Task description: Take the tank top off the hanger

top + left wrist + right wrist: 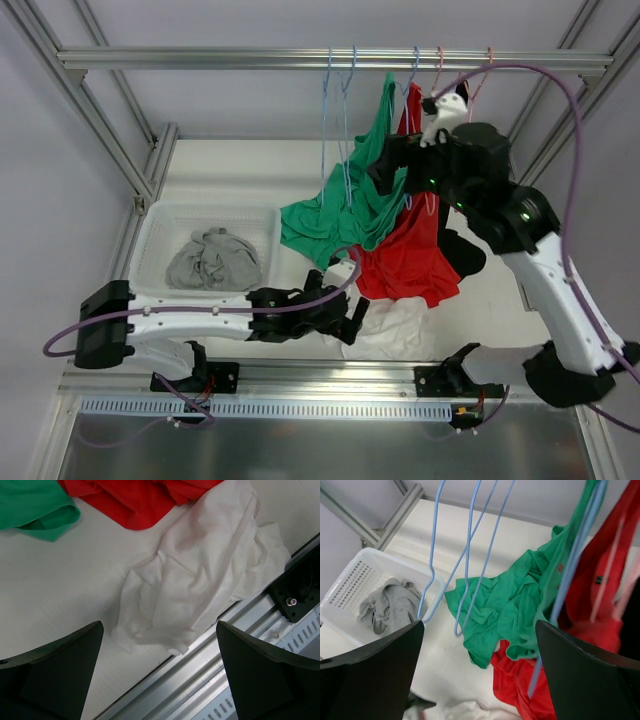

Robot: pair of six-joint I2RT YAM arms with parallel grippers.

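White garment: judged to be the task's garment, already off its hanger.
Green tank top: its upper part hangs on the blue hanger [573, 565] at the far right, and its body spills down and left towards the table [230, 170].
Right gripper [479, 625]: raised to hanger height with its jaws spread wide and holding nothing. In its wrist view the green cloth and the hanger wire lie between the fingers.
Left gripper [160, 625]: low at the near edge, jaws apart and empty, above the white garment [200, 580] crumpled beside the table's front rail.
Red tank top [410, 260]: hangs just right of the green one, touching it and partly behind it.
Empty hangers [434, 540]: blue wires on the rail [200, 58], just left of the green top.
Basket [155, 230]: far left, holding a grey garment [213, 258].
Step in hand: judged to be the left gripper's approach to a grasp on the white garment.
Risk, wire caught: if the right gripper's fingers catch the hanger as the arm moves, the pull would drag the hanger along the rail or unhook it.
Risk, wrong cloth: the red fabric lies close enough to be pinched in too.
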